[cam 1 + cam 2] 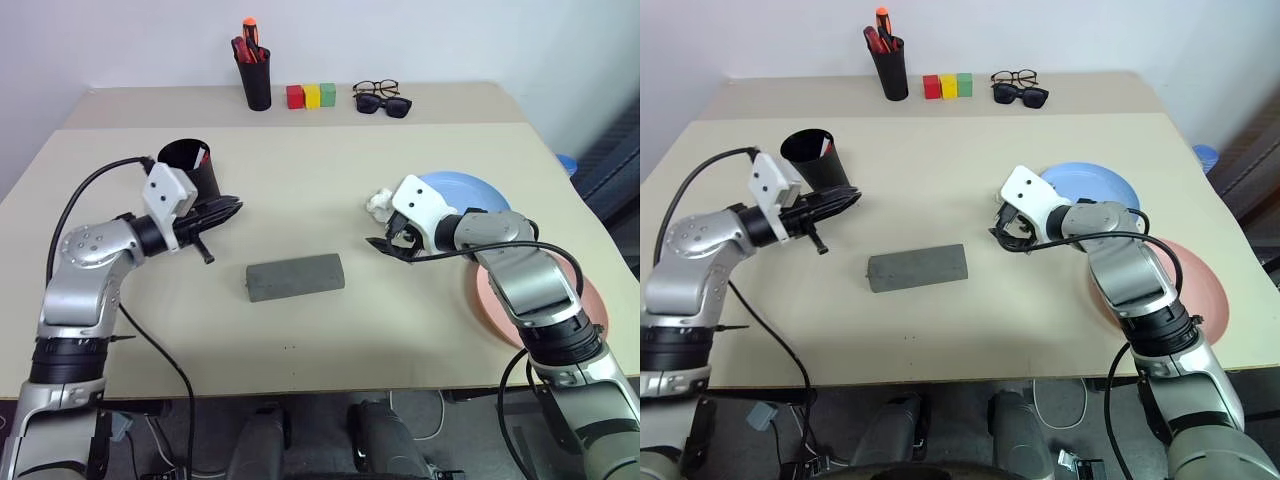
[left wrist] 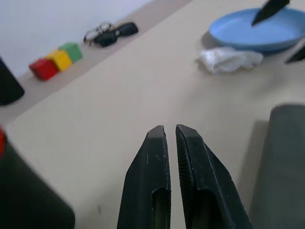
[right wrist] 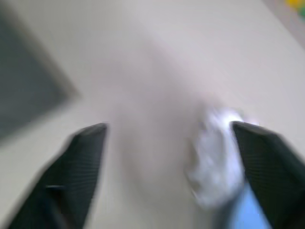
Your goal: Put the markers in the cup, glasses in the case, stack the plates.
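The black cup (image 1: pixel 186 166) stands at the left with a red marker (image 1: pixel 204 155) end showing inside it. My left gripper (image 1: pixel 232 207) hovers just right of the cup, shut and empty, as the left wrist view (image 2: pixel 170 131) confirms. The grey case (image 1: pixel 295 277) lies closed at the table's middle. The glasses are in view. My right gripper (image 1: pixel 390 241) hangs open between the case and the blue plate (image 1: pixel 472 195), holding nothing. The pink plate (image 1: pixel 1200 290) lies nearer the front, partly under my right arm.
A crumpled white wad (image 1: pixel 380 203) lies by the blue plate's left rim, beside my right gripper. On the back strip stand a black pen pot (image 1: pixel 256 78), three coloured blocks (image 1: pixel 311 95), clear spectacles (image 1: pixel 375 88) and black sunglasses (image 1: pixel 386 105).
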You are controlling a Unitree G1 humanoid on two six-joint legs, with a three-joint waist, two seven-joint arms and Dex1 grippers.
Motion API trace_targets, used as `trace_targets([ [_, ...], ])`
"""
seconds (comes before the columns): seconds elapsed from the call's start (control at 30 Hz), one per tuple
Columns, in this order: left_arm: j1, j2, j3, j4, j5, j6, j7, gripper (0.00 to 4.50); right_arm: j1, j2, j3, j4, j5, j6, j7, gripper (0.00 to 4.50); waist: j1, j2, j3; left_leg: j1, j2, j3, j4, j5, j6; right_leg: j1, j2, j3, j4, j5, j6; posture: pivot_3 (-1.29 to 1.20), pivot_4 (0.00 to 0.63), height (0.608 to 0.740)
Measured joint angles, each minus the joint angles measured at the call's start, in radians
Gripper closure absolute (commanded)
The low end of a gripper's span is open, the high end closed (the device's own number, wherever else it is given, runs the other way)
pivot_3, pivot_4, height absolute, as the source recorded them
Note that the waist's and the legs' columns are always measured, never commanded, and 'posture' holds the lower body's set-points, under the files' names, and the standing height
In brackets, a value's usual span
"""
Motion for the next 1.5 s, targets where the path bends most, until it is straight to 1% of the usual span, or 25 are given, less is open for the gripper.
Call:
trace_targets([
  [0.07, 0.043, 0.001, 0.011, -0.029, -0.008, 0.017, 0.006, 4.2, 0.004, -0.032, 0.0, 0.076, -0.038, -0.005, -0.028, 0.11, 0.008, 0.0, 0.0, -0.001, 0.0, 0.0, 0.0, 0.0, 0.0, 0.0, -0.001, 0.0, 0.0, 0.0, 0.0, 0.0, 0.15, 0.74],
  [0.17, 0.081, -0.005, 0.012, -0.111, -0.033, 0.055, 0.023, 4.2, 0.011, -0.04, 0.001, 0.14, -0.075, -0.029, -0.056, 0.11, 0.008, 0.0, 0.0, -0.001, 0.0, 0.0, 0.0, 0.0, 0.0, 0.0, -0.001, -0.001, -0.001, 0.0, 0.0, 0.0, 0.15, 0.74],
  [0.2, 0.086, -0.012, 0.01, -0.143, -0.043, 0.065, 0.026, 4.2, 0.018, -0.04, 0.0, 0.158, -0.079, -0.047, -0.066, 0.33, 0.007, 0.0, 0.0, 0.0, 0.0, 0.0, 0.0, 0.0, 0.0, 0.001, -0.001, 0.0, -0.001, 0.0, 0.0, 0.0, 0.15, 0.74],
  [0.27, 0.095, -0.036, -0.01, -0.198, -0.057, 0.081, 0.037, 4.2, 0.024, -0.04, 0.002, 0.174, -0.092, -0.078, -0.077, 0.92, 0.005, 0.0, 0.0, 0.001, 0.0, 0.0, 0.0, 0.0, 0.0, 0.002, 0.0, 0.0, -0.001, 0.0, 0.0, 0.0, 0.15, 0.74],
  [0.3, 0.103, -0.054, -0.035, -0.229, -0.066, 0.092, 0.041, 4.2, 0.031, -0.04, 0.002, 0.179, -0.097, -0.087, -0.084, 1.37, 0.006, 0.0, 0.0, 0.002, 0.0, 0.0, 0.0, 0.0, 0.0, 0.003, 0.0, 0.0, -0.001, 0.0, 0.0, 0.0, 0.15, 0.74],
  [0.33, 0.111, -0.067, -0.06, -0.25, -0.072, 0.106, 0.041, 4.2, 0.036, -0.04, 0.002, 0.181, -0.098, -0.09, -0.086, 1.92, 0.006, 0.0, 0.0, 0.002, 0.0, 0.0, 0.0, 0.0, 0.0, 0.003, 0.0, 0.0, -0.001, 0.0, 0.0, 0.0, 0.15, 0.74],
  [0.43, 0.121, -0.085, -0.094, -0.274, -0.084, 0.126, 0.049, 4.2, 0.05, -0.04, 0.002, 0.178, -0.105, -0.089, -0.086, 3.33, 0.006, 0.0, 0.0, 0.002, 0.0, 0.0, 0.001, 0.0, 0.0, 0.003, 0.0, 0.0, -0.001, 0.0, 0.0, 0.0, 0.15, 0.74],
  [0.5, 0.121, -0.096, -0.117, -0.283, -0.085, 0.13, 0.053, 4.2, 0.064, -0.04, 0.002, 0.166, -0.113, -0.078, -0.087, 4.4, 0.006, 0.0, 0.0, 0.002, 0.0, 0.0, 0.001, 0.0, 0.0, 0.003, 0.0, 0.0, -0.001, 0.0, 0.0, 0.0, 0.15, 0.74],
  [0.53, 0.121, -0.103, -0.128, -0.285, -0.085, 0.131, 0.053, 4.2, 0.069, -0.04, 0.001, 0.154, -0.117, -0.076, -0.091, 4.46, 0.005, 0.0, 0.0, 0.001, 0.0, 0.0, 0.001, 0.0, 0.0, 0.003, 0.0, 0.0, -0.001, 0.0, 0.0, 0.0, 0.15, 0.74],
  [0.73, 0.095, -0.127, -0.19, -0.28, -0.086, 0.131, 0.039, 4.2, 0.091, -0.076, -0.015, 0.045, -0.15, -0.077, -0.111, 4.46, 0.005, 0.001, 0.0, 0.001, 0.0, 0.0, 0.0, 0.0, 0.0, 0.003, 0.0, 0.0, -0.001, 0.0, 0.0, 0.0, 0.15, 0.74],
  [0.83, 0.087, -0.138, -0.196, -0.263, -0.086, 0.13, 0.032, 4.2, 0.123, -0.123, -0.067, -0.054, -0.157, -0.071, -0.115, 4.46, 0.006, 0.001, 0.0, 0.001, 0.0, 0.0, 0.001, 0.0, 0.0, 0.003, 0.0, 0.0, -0.001, 0.0, 0.0, 0.0, 0.15, 0.74],
  [0.87, 0.075, -0.146, -0.206, -0.253, -0.086, 0.13, 0.029, 4.2, 0.159, -0.145, -0.11, -0.113, -0.151, -0.06, -0.104, 4.46, 0.011, 0.001, 0.0, 0.0, 0.0, -0.001, 0.001, 0.0, 0.0, 0.003, 0.0, -0.001, -0.001, 0.0, 0.0, 0.0, 0.15, 0.74],
  [0.9, 0.068, -0.15, -0.213, -0.248, -0.086, 0.13, 0.027, 4.2, 0.199, -0.166, -0.152, -0.17, -0.138, -0.053, -0.086, 4.46, 0.014, 0.001, 0.0, 0.0, 0.0, -0.001, 0.001, 0.0, 0.0, 0.003, 0.0, -0.002, -0.002, 0.0, 0.0, 0.0, 0.15, 0.74],
  [1.0, 0.033, -0.161, -0.231, -0.213, -0.085, 0.13, 0.013, 4.2, 0.38, -0.233, -0.329, -0.371, -0.069, -0.028, 0.008, 4.46, 0.026, 0.001, 0.0, 0.0, 0.0, -0.001, 0.001, -0.001, 0.001, 0.004, 0.001, -0.002, -0.003, 0.0, 0.0, 0.0, 0.15, 0.74],
  [1.07, 0.0, -0.168, -0.243, -0.186, -0.085, 0.127, -0.008, 4.2, 0.567, -0.27, -0.475, -0.499, -0.034, -0.013, 0.091, 4.46, 0.035, 0.002, -0.001, 0.0, -0.001, -0.001, 0.002, -0.001, 0.001, 0.005, 0.001, -0.003, -0.003, 0.0, 0.0, 0.0, 0.15, 0.74],
  [1.17, -0.041, -0.175, -0.264, -0.134, -0.083, 0.118, -0.039, 4.2, 0.793, -0.277, -0.63, -0.615, 0.001, 0.032, 0.195, 4.46, 0.032, 0.003, -0.001, 0.001, 0.0, 0.0, 0.004, -0.001, 0.002, 0.008, 0.002, -0.002, -0.004, 0.0, 0.0, 0.0, 0.15, 0.74],
  [1.23, -0.065, -0.19, -0.278, -0.101, -0.079, 0.102, -0.057, 4.2, 0.883, -0.276, -0.698, -0.652, 0.018, 0.066, 0.239, 3.81, 0.023, 0.003, -0.001, 0.003, 0.0, 0.001, 0.005, -0.001, 0.003, 0.009, 0.002, -0.001, -0.003, 0.0, 0.0, 0.0, 0.15, 0.74],
  [1.27, -0.075, -0.199, -0.286, -0.088, -0.073, 0.097, -0.06, 4.2, 0.902, -0.276, -0.726, -0.668, 0.037, 0.088, 0.257, 3.51, 0.017, 0.003, -0.001, 0.004, 0.0, 0.002, 0.006, -0.001, 0.003, 0.01, 0.002, 0.0, -0.002, 0.0, 0.001, 0.0, 0.15, 0.74],
  [1.33, -0.089, -0.213, -0.305, -0.072, -0.063, 0.086, -0.066, 4.2, 0.914, -0.277, -0.748, -0.696, 0.058, 0.101, 0.275, 2.56, 0.006, 0.003, -0.001, 0.009, 0.001, 0.002, 0.005, -0.002, 0.003, 0.014, 0.003, 0.0, -0.002, 0.0, 0.0, 0.0, 0.15, 0.74],
  [1.4, -0.094, -0.22, -0.31, -0.07, -0.061, 0.079, -0.068, 4.2, 0.905, -0.283, -0.731, -0.708, 0.061, 0.092, 0.266, 1.6, 0.002, 0.003, -0.001, 0.014, 0.001, 0.002, 0.004, -0.002, 0.004, 0.018, 0.003, 0.0, -0.003, -0.001, 0.0, 0.0, 0.15, 0.74],
  [1.43, -0.095, -0.22, -0.309, -0.07, -0.061, 0.077, -0.067, 4.2, 0.879, -0.287, -0.709, -0.705, 0.061, 0.084, 0.25, 1.6, 0.0, 0.003, -0.001, 0.017, 0.001, 0.002, 0.002, -0.002, 0.004, 0.02, 0.003, 0.002, -0.003, -0.001, 0.0, 0.0, 0.15, 0.74],
  [1.5, -0.091, -0.217, -0.305, -0.071, -0.06, 0.074, -0.061, 4.2, 0.796, -0.284, -0.653, -0.691, 0.065, 0.064, 0.221, 1.6, 0.0, 0.003, -0.001, 0.017, 0.001, 0.002, 0.001, -0.002, 0.004, 0.02, 0.003, 0.002, -0.003, -0.001, 0.0, 0.0, 0.15, 0.74],
])
